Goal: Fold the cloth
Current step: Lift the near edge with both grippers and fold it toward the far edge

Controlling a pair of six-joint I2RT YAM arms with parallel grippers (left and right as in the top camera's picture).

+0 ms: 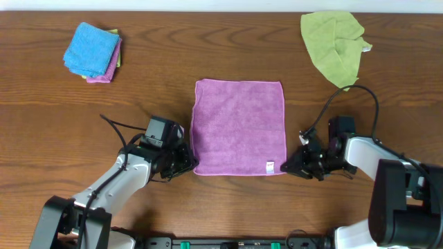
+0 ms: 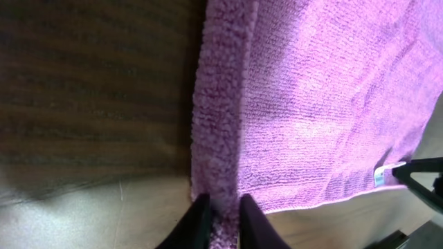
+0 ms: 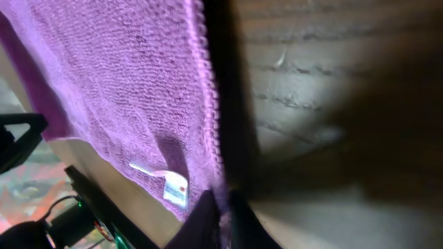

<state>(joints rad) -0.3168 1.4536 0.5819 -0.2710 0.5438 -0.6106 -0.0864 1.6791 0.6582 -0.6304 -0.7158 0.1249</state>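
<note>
A purple cloth (image 1: 239,124) lies flat and square on the wooden table, a white tag near its front right corner. My left gripper (image 1: 192,164) is at the cloth's front left corner; in the left wrist view its fingers (image 2: 223,214) are shut on the cloth (image 2: 311,104) edge. My right gripper (image 1: 286,168) is at the front right corner; in the right wrist view its fingers (image 3: 221,211) are shut on the cloth (image 3: 118,90) edge beside the tag (image 3: 174,189).
A crumpled green cloth (image 1: 335,43) lies at the back right. A folded stack of blue and pink cloths (image 1: 93,51) sits at the back left. Bare wooden table (image 1: 62,131) surrounds the purple cloth.
</note>
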